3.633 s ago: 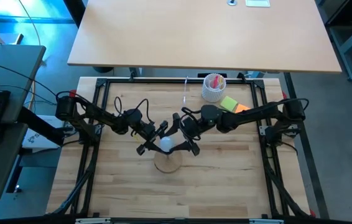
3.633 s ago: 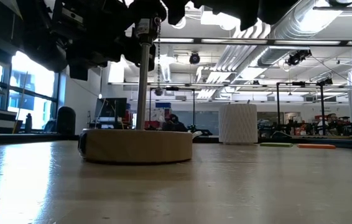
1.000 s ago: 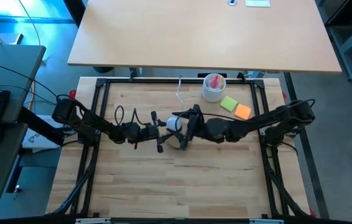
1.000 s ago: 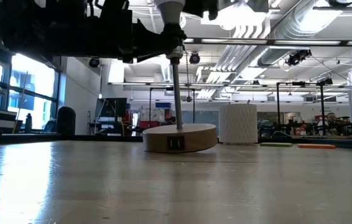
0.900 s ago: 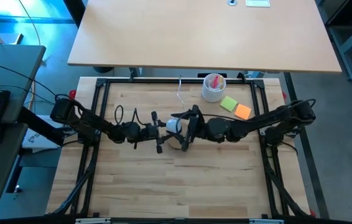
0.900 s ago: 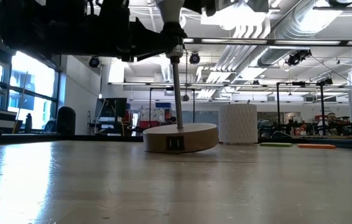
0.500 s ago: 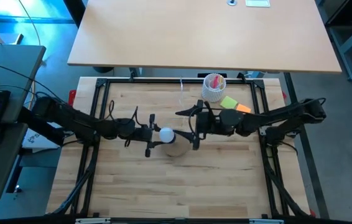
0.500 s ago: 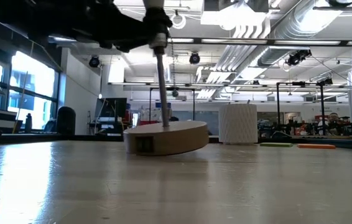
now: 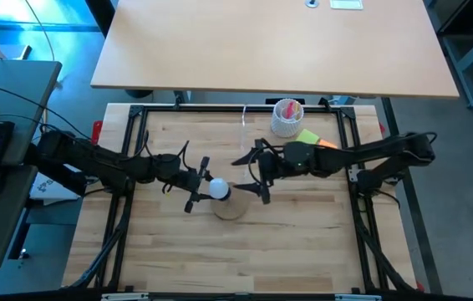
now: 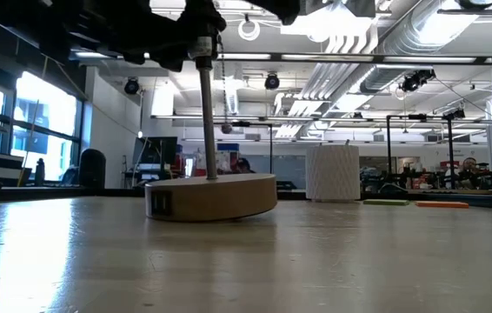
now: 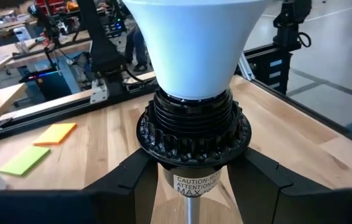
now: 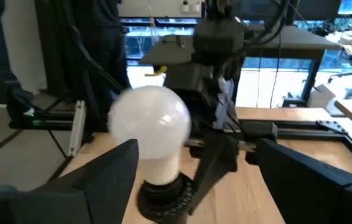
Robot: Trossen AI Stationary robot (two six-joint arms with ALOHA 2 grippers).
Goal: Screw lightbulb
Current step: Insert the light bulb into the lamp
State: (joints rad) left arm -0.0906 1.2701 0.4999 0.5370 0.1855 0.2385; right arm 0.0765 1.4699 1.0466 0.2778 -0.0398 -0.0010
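Two grippers flank the lightbulb (image 9: 218, 188), which sits in a black socket (image 11: 193, 134) above the wooden stand (image 9: 230, 206). Left gripper (image 9: 196, 186) clamps the socket beneath the bulb; right gripper (image 9: 251, 176) hangs open just beside it.

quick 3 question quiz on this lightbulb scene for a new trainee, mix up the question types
1. True or false: the lightbulb sits in the black socket on top of the lamp stand's pole.
2. Which gripper is shut on the socket?
A. left gripper
B. right gripper
C. neither
3. Fill in: the two sticky notes on the table are orange and ____.

Key: 1 true; 2 A; 3 green
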